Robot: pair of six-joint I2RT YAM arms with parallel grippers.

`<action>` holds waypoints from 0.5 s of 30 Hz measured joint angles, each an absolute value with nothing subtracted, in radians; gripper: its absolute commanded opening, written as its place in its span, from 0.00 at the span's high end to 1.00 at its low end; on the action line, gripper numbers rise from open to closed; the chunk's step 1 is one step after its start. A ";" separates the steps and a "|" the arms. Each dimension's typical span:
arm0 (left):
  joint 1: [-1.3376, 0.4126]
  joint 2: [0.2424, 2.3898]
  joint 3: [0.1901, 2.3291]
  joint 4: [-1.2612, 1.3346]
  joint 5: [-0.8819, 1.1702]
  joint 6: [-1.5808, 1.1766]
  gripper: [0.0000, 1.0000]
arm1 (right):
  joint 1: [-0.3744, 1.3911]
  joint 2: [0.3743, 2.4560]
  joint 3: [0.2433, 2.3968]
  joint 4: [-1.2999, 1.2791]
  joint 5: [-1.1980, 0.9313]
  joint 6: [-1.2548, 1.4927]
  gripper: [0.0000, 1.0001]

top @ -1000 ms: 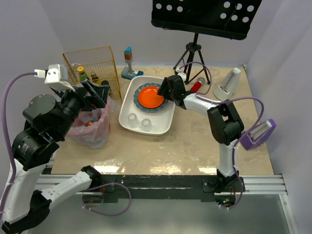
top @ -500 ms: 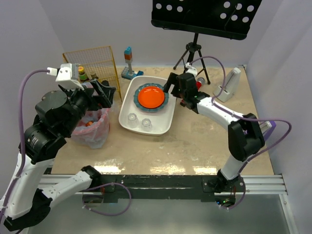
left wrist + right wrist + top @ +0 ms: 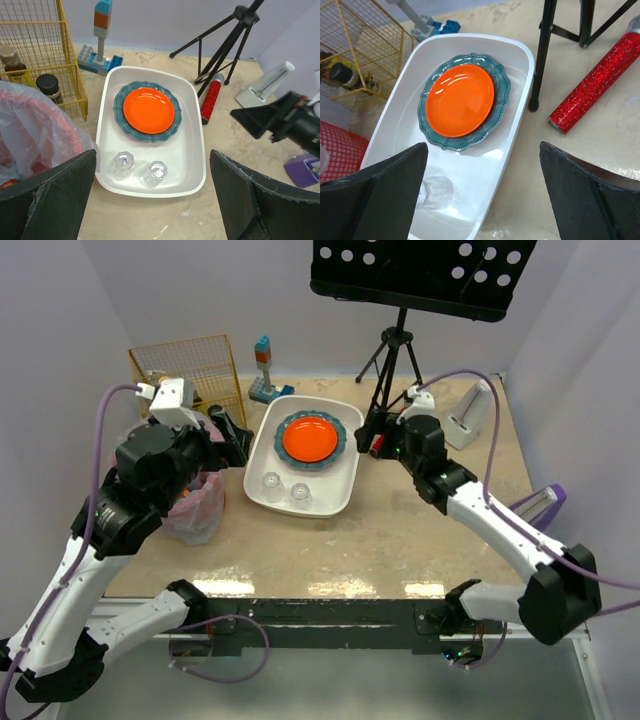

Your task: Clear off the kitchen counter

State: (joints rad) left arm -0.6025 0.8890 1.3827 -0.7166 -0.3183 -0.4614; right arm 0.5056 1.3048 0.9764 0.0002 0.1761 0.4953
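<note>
Your left gripper (image 3: pixel 230 435) stands wide and empty, just left of the white tub (image 3: pixel 192 145); your right gripper (image 3: pixel 367 436) is wide and empty too, near the tub's right rim; the kitchen counter (image 3: pixel 400 530) lies beneath both and bears the tub; inside, an orange plate (image 3: pixel 308 439) sits on a teal plate (image 3: pixel 119 102), near two clear glasses (image 3: pixel 123 164); a red glitter tube (image 3: pixel 595 82) lies beside the tripod (image 3: pixel 543 50).

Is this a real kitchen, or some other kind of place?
Probably a robot test bench dressed up as a kitchen. Plates sit in a white tub on the beige counter, but the left arm and right arm stand at its edge, and a music stand and toy blocks stand behind.
</note>
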 measured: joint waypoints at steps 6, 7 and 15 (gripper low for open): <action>-0.603 0.870 1.257 -0.690 -0.318 -0.462 0.00 | 0.506 1.082 0.820 0.025 0.166 0.450 0.02; -0.603 0.865 1.236 -0.688 -0.318 -0.464 0.00 | 0.506 1.042 0.782 0.032 0.166 0.449 0.02; -0.603 0.844 1.057 -0.649 -0.318 -0.501 0.00 | 0.506 0.767 0.533 0.080 0.175 0.486 0.02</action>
